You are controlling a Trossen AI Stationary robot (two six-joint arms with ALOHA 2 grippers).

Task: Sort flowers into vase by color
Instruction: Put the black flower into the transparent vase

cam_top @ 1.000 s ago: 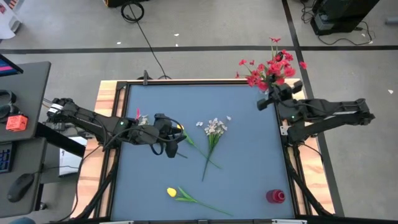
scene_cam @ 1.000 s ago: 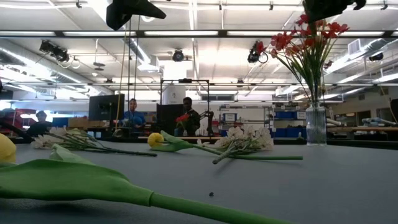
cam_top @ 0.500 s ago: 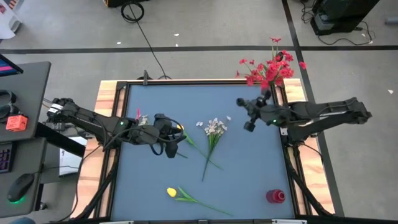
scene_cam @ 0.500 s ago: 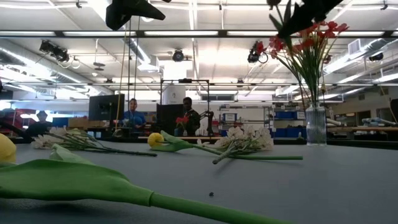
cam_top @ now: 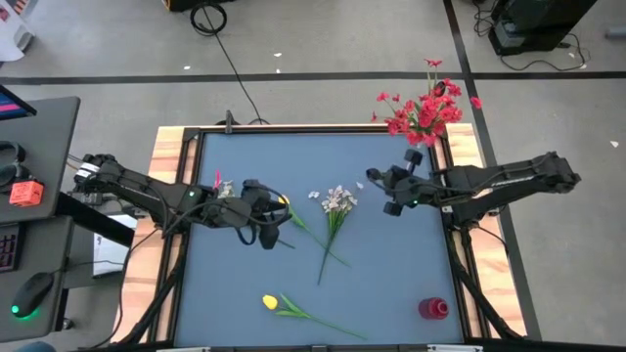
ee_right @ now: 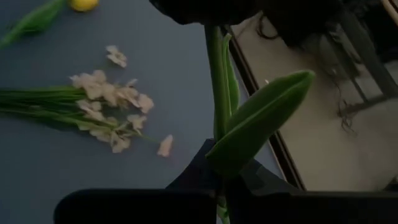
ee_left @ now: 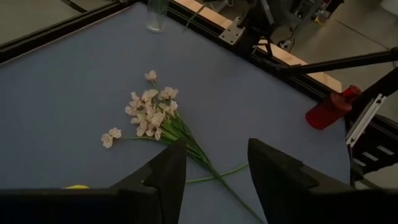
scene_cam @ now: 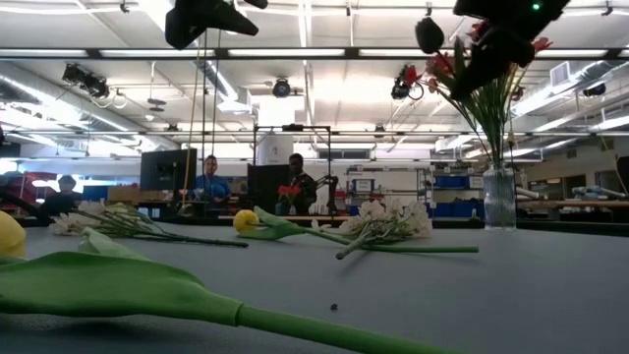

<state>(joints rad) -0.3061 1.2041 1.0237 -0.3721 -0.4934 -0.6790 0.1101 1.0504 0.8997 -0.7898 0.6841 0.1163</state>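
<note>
Lying mid-table, the whitish-pink spray [cam_top: 335,210] runs its stem near-to-far, blossoms far, just left of the right gripper [cam_top: 386,192], jaws clenched on a green stem [ee_right: 216,87]; left gripper [cam_top: 277,217] released, waiting beside it.

Table top [cam_top: 381,284] was a flat slate blue with light wood edges. Red blossoms [cam_top: 423,110] filled the clear vase [scene_cam: 499,197]. The spray [cam_top: 338,200] was whitish-pink on green stems, both tulips [cam_top: 269,302] were yellow with green leaves. There was a red object [cam_top: 433,309] near the corner, and both arms were black.
</note>
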